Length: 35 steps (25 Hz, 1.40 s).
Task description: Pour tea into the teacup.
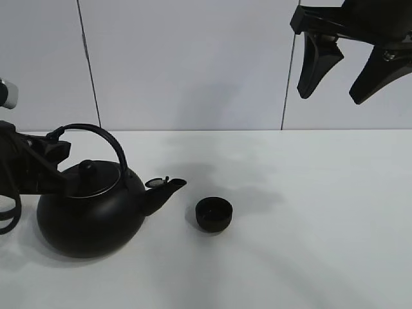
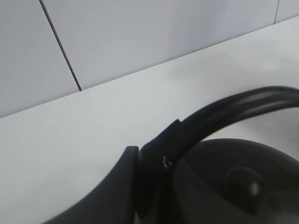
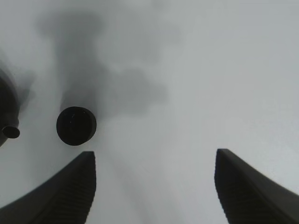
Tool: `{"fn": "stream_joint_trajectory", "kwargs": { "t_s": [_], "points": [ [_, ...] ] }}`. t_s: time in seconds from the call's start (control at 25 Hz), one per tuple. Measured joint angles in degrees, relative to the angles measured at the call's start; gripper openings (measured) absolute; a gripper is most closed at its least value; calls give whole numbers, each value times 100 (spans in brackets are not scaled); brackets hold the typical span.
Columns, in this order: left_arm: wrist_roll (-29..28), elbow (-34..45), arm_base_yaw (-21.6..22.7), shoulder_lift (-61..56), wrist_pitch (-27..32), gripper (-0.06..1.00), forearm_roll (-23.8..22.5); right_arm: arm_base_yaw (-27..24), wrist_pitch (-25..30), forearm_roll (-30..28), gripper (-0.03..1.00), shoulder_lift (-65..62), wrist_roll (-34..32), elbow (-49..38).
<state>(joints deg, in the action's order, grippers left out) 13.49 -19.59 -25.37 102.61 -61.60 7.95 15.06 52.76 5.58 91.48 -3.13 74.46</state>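
Observation:
A big round black kettle (image 1: pixel 90 215) stands upright on the white table (image 1: pixel 309 212) at the left, its spout (image 1: pixel 164 190) pointing right. The small black teacup (image 1: pixel 214 214) sits just right of the spout; it also shows in the right wrist view (image 3: pixel 76 125). My left gripper (image 1: pixel 55 149) is closed on the rear end of the kettle's arched handle (image 2: pixel 224 112); both fingers pinch it. My right gripper (image 1: pixel 329 96) hangs open and empty high above the table, right of the cup (image 3: pixel 155 156). No tea is visible.
A white panelled wall (image 1: pixel 193 64) rises behind the table. The kettle's spout tip (image 3: pixel 10 132) shows at the edge of the right wrist view. Bare white tabletop lies to the right of and in front of the cup.

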Motion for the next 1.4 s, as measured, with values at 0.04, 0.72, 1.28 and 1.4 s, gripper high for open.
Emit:
{"fn": "stream_joint_trajectory", "kwargs": {
  "t_s": [0.04, 0.72, 1.28, 1.4],
  "points": [
    [-44, 0, 0, 0, -7, 11, 0, 0, 0, 0, 49, 0, 0, 0],
    [-896, -353, 0, -767, 469, 11, -286, 0, -23, 0, 49, 0, 0, 0],
    [-544, -957, -279, -808, 1207, 11, -366, 0, -33, 5, 49, 0, 0, 0],
    [-520, -957, -495, -804, 1217, 11, -214, 0, -33, 5, 49, 0, 0, 0]
  ]
}}
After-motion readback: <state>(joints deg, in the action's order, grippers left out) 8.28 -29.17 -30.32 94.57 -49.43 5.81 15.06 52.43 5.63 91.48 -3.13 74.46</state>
